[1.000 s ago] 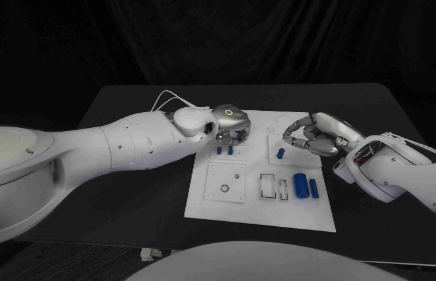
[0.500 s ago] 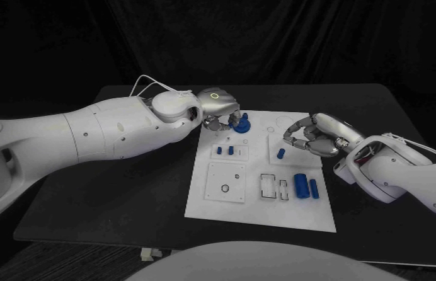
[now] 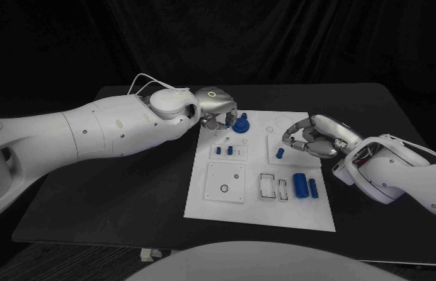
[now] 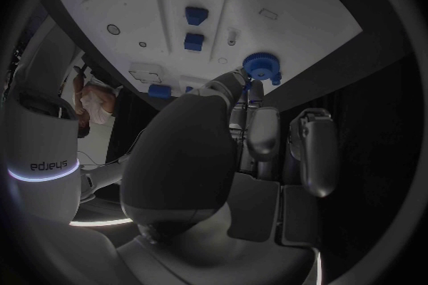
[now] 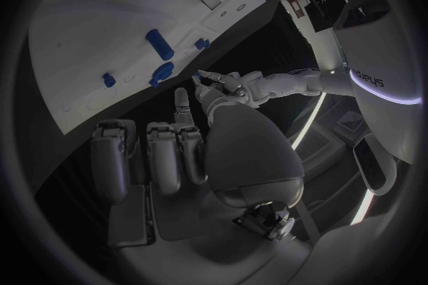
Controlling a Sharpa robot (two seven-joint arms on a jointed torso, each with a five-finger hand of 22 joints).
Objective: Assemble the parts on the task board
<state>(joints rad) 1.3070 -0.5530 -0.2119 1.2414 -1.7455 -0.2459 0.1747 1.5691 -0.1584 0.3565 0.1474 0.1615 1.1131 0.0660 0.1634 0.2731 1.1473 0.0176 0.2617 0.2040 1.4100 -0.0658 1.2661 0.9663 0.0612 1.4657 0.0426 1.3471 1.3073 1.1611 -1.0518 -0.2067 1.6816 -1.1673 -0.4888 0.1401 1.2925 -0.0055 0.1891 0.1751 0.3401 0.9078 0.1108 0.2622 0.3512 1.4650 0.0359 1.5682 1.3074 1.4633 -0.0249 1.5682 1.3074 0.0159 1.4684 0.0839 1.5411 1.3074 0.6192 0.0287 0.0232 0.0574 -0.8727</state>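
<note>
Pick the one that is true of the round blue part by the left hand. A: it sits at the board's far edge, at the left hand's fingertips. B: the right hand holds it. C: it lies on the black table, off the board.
A: the round blue part sits at the far edge of the white board, right at the left hand.

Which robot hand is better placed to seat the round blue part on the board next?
Probably the left robot hand: its fingers are at the round blue part; the right robot hand hovers beside another blue piece.
</note>
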